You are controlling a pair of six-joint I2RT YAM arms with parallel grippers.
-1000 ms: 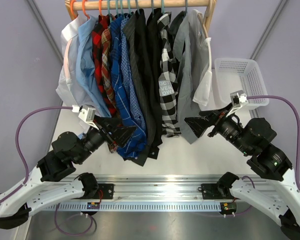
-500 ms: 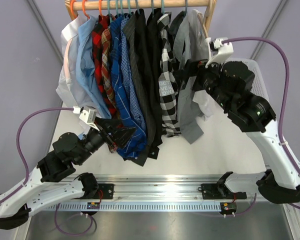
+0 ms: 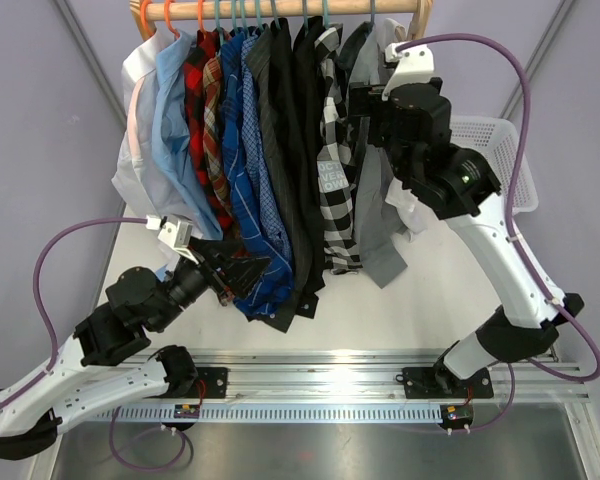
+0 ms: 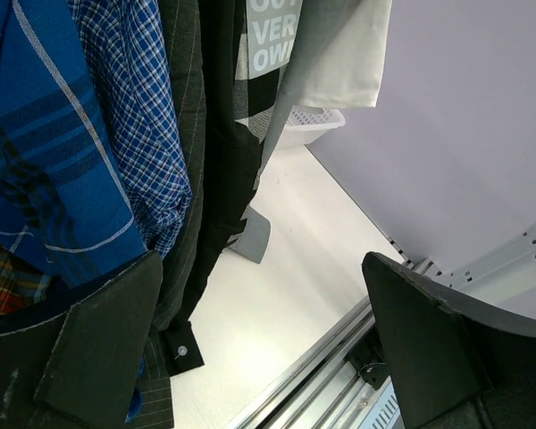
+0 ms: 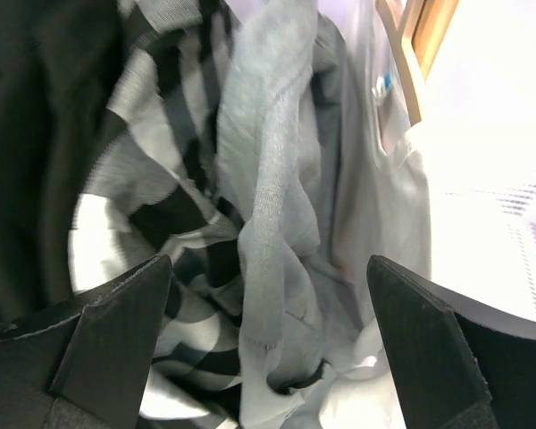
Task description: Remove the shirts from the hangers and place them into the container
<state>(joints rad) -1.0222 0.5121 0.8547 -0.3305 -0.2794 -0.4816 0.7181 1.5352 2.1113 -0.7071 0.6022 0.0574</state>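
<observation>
Right claw (image 5: 266, 268) agape, grey shirt (image 5: 272, 170) crumpled

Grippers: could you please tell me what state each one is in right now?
Left gripper: open, holding nothing.
Right gripper: open, holding nothing.

Top cam high behind, looking down; left wrist cam low under the shirts (image 4: 134, 134), right wrist cam tight on the grey shirt (image 5: 268, 179), both areas in top.
</observation>
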